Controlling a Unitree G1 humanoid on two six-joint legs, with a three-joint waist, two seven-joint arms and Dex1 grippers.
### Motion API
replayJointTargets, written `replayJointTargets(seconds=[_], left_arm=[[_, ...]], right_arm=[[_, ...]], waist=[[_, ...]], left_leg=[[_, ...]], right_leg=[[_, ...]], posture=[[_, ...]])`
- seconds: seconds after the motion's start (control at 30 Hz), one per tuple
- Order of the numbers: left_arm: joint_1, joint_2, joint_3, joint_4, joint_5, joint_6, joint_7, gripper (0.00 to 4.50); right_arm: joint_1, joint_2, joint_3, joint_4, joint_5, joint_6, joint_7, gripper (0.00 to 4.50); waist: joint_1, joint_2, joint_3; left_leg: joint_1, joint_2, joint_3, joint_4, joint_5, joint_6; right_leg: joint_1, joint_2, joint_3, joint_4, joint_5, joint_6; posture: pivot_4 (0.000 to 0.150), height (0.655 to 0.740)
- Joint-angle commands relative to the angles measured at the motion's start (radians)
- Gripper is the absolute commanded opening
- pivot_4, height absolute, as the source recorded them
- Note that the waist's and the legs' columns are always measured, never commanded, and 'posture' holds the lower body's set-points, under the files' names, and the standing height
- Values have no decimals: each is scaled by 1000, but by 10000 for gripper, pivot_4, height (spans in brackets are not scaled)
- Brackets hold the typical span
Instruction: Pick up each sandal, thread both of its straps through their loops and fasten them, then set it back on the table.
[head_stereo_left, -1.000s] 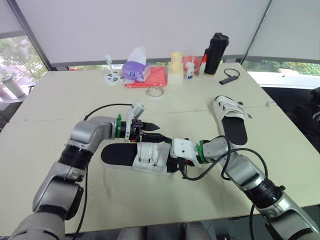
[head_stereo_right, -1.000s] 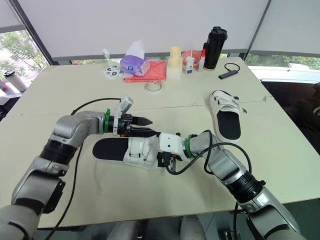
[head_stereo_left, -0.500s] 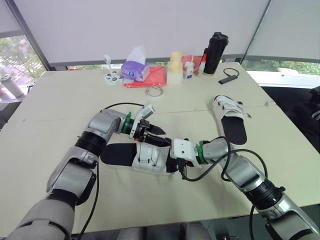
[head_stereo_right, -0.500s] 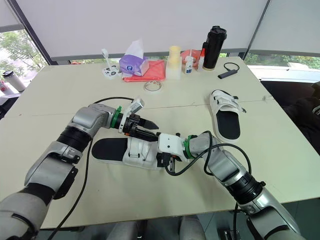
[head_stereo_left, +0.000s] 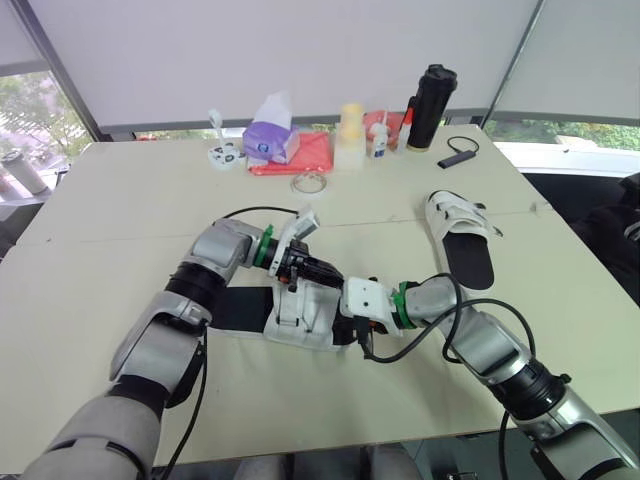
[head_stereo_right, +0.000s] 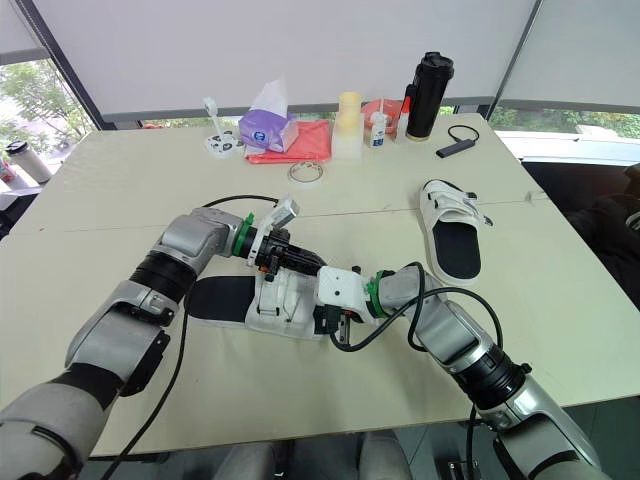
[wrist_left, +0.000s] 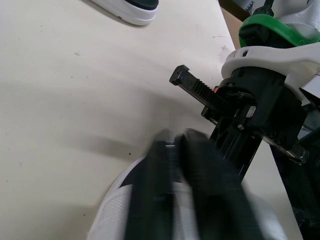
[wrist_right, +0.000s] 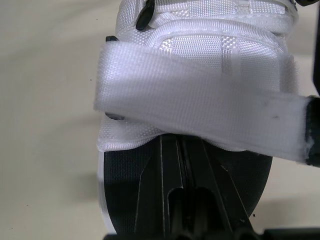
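At the middle of the worktop (head_stereo_left: 120, 210): we see the near sandal (head_stereo_left: 300, 320) lying flat, with its black insole bare toward the robot's left and its white upper toward the robot's right.
Left end effector (head_stereo_left: 325, 275): it is held above the table at the back edge of the white upper. Its two fingers are pressed close together, and we read them as pinching the free end of the strap.
Strap (wrist_right: 200, 105): it is white and drawn across the upper from one side to the other, a little raised above the fabric. Its free end meets a black finger.
Right end effector (head_stereo_right: 322, 318): it sits low at the right end of the near sandal. The fingers are closed against each other with nothing between them. They lie over the black insole, and the tips reach the edge of the upper, just below the strap.
Second sandal (head_stereo_left: 462, 235): it lies on the robot's right side, farther back and well apart from the first. We cannot tell if its straps are fastened.
Back edge of the worktop: a black bottle (head_stereo_left: 430, 105), a purple tissue pack (head_stereo_left: 270, 135) and a red cloth (head_stereo_left: 305, 155) are there, with a tape ring (head_stereo_left: 311, 183) just in front of the cloth.
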Motion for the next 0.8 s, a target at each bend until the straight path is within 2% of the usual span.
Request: replayJointTargets(seconds=[0.03, 0.43, 0.8], left_arm=[[-24, 1, 27, -26, -5, 17, -19, 409], [-34, 37, 198, -103, -113, 172, 19, 409], [26, 64, 285, -121, -144, 151, 118, 409]], right_arm=[[21, -18, 22, 43, -34, 25, -1, 0], [26, -19, 20, 38, -34, 26, -3, 0], [25, -26, 33, 39, -38, 20, 11, 0]], waist=[[0, 0, 0], [0, 0, 0], [1, -1, 1]], left_leg=[[0, 0, 0, 0, 0, 0], [0, 0, 0, 1, 0, 0], [1, 0, -1, 3, 1, -1]], right_leg=[[0, 0, 0, 0, 0, 0], [0, 0, 0, 3, 0, 1], [-1, 0, 0, 9, -1, 2]], posture=[[1500, 7400], [1500, 7400], [1500, 7400]])
